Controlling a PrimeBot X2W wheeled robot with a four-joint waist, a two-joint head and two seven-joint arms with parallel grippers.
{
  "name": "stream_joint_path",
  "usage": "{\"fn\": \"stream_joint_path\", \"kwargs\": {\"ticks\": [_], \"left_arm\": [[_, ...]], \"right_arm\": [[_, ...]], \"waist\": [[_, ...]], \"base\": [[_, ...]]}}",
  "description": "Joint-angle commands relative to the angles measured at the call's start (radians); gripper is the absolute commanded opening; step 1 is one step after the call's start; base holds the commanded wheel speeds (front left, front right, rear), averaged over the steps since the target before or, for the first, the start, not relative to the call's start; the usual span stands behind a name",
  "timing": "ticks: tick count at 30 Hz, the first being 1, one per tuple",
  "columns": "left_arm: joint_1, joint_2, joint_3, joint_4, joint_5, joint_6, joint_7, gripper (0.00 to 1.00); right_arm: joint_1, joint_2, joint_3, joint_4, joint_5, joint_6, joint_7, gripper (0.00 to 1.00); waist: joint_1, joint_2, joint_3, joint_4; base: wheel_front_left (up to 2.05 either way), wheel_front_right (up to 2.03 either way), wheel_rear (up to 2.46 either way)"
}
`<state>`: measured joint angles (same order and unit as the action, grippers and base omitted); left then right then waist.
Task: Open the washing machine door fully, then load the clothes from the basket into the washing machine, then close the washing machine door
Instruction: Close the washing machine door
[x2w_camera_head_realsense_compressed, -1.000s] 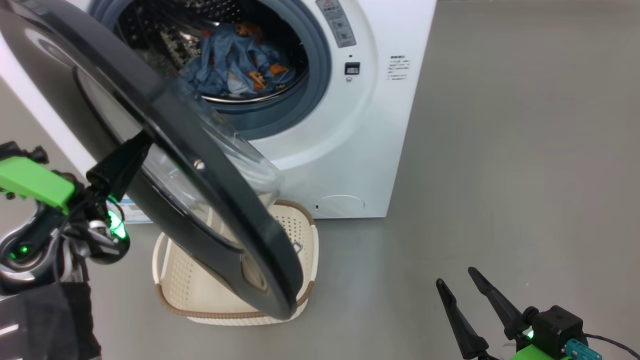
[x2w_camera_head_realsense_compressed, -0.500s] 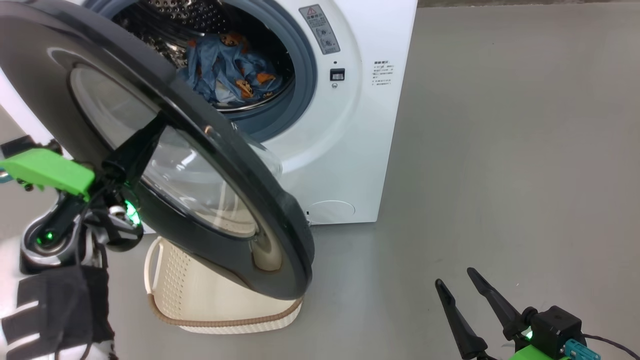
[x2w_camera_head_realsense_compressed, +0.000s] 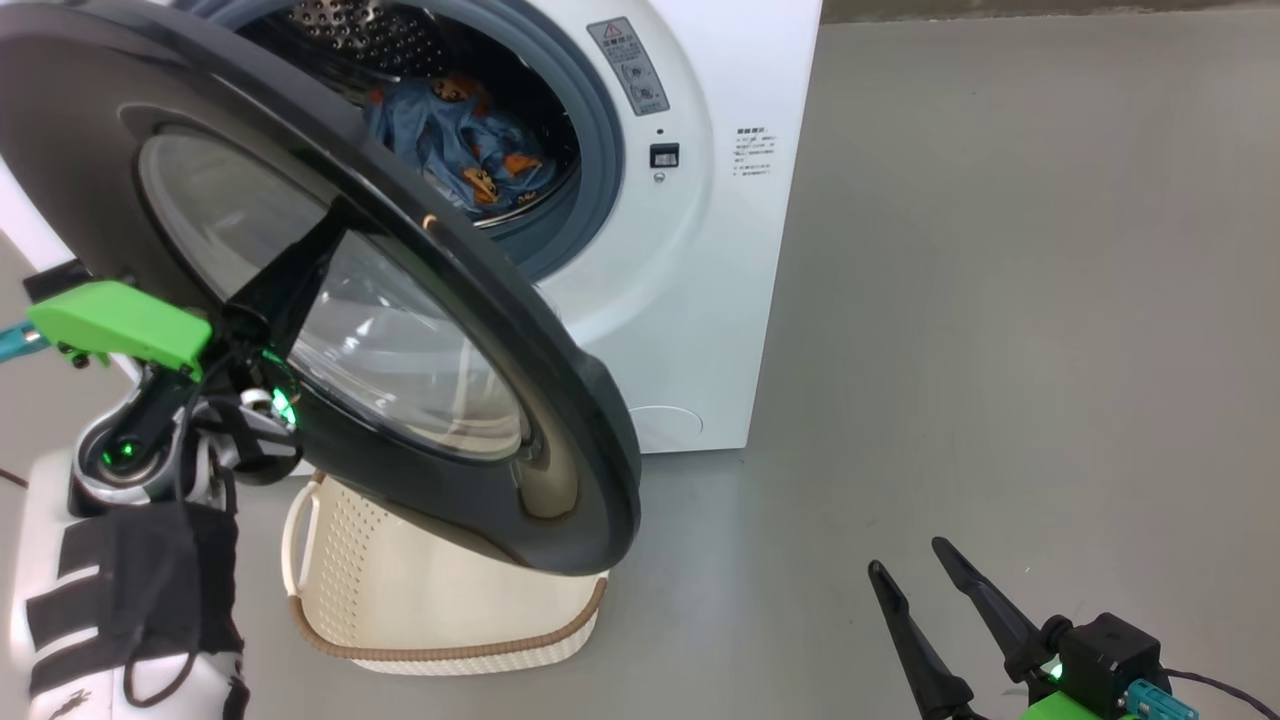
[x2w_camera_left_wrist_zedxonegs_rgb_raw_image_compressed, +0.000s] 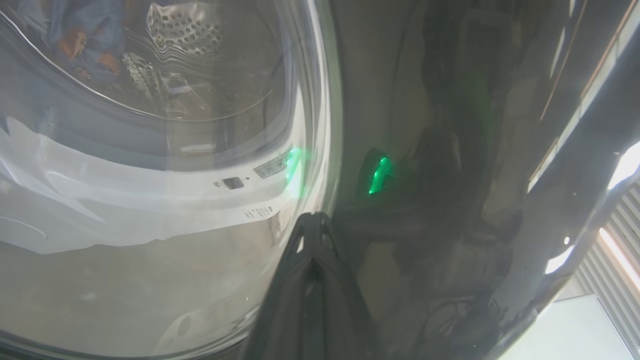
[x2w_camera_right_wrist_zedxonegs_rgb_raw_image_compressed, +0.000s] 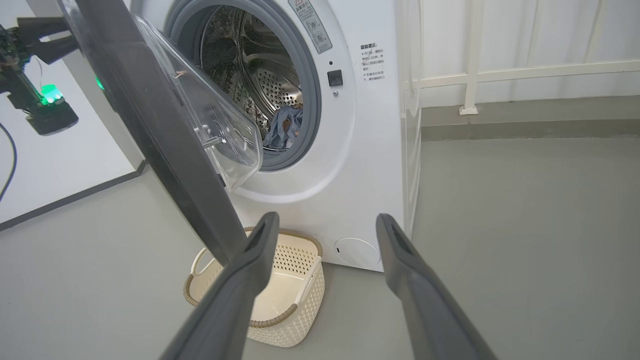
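Note:
The washing machine (x2w_camera_head_realsense_compressed: 720, 300) (x2w_camera_right_wrist_zedxonegs_rgb_raw_image_compressed: 370, 165) stands with its washing machine door (x2w_camera_head_realsense_compressed: 480, 330) (x2w_camera_right_wrist_zedxonegs_rgb_raw_image_compressed: 165, 130) partly swung out over the basket. Light-blue clothes with orange figures (x2w_camera_head_realsense_compressed: 460, 140) (x2w_camera_right_wrist_zedxonegs_rgb_raw_image_compressed: 287, 125) lie in the steel drum. My left gripper (x2w_camera_head_realsense_compressed: 335, 215) (x2w_camera_left_wrist_zedxonegs_rgb_raw_image_compressed: 312, 217) is shut, its tips against the door's outer face where the glass meets the black ring. The cream basket (x2w_camera_head_realsense_compressed: 440, 650) (x2w_camera_right_wrist_zedxonegs_rgb_raw_image_compressed: 300, 305) sits on the floor under the door, and what shows of its inside is bare. My right gripper (x2w_camera_head_realsense_compressed: 910, 557) (x2w_camera_right_wrist_zedxonegs_rgb_raw_image_compressed: 327, 220) hangs open at the lower right, holding nothing.
Grey floor (x2w_camera_head_realsense_compressed: 1000, 300) stretches wide to the right of the machine. A white railing (x2w_camera_right_wrist_zedxonegs_rgb_raw_image_compressed: 500, 75) runs behind it on the right. A white wall with a dark base strip (x2w_camera_right_wrist_zedxonegs_rgb_raw_image_compressed: 75, 200) lies to the left.
The door has swung further round towards the machine's front with my left gripper against it. The head view has shifted a little. My right gripper has stayed put.

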<state>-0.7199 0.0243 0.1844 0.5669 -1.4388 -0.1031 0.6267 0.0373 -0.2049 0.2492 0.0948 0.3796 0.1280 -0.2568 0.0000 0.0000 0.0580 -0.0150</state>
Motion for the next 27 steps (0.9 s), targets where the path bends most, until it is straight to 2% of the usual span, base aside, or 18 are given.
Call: {"fn": "stream_joint_path", "kwargs": {"ticks": [1, 17, 22, 27], "left_arm": [[-0.051, 0.026, 0.007, -0.018, -0.008, -0.012, -0.005, 0.00], [-0.097, 0.026, -0.055, 0.057, -0.088, -0.027, -0.080, 0.00], [-0.061, 0.048, -0.080, 0.013, -0.049, -0.027, -0.105, 0.00], [0.033, 0.084, -0.127, -0.110, 0.018, -0.027, -0.123, 0.00]], "right_arm": [[-0.027, -0.011, 0.026, -0.021, -0.003, 0.003, -0.005, 1.00], [-0.036, -0.005, 0.038, -0.015, 0.000, 0.003, -0.005, 1.00], [-0.034, -0.002, 0.040, -0.013, -0.001, 0.003, -0.005, 1.00], [-0.016, 0.000, 0.024, -0.015, -0.002, 0.003, -0.005, 1.00]], "waist": [[0.0000, 0.0000, 0.001, -0.002], [0.0000, 0.0000, -0.008, -0.009], [0.0000, 0.0000, -0.018, -0.016], [0.0000, 0.0000, -0.030, -0.016]], "base": [[0.00, 0.00, 0.00], [0.00, 0.00, 0.00], [0.00, 0.00, 0.00], [0.00, 0.00, 0.00]]}}
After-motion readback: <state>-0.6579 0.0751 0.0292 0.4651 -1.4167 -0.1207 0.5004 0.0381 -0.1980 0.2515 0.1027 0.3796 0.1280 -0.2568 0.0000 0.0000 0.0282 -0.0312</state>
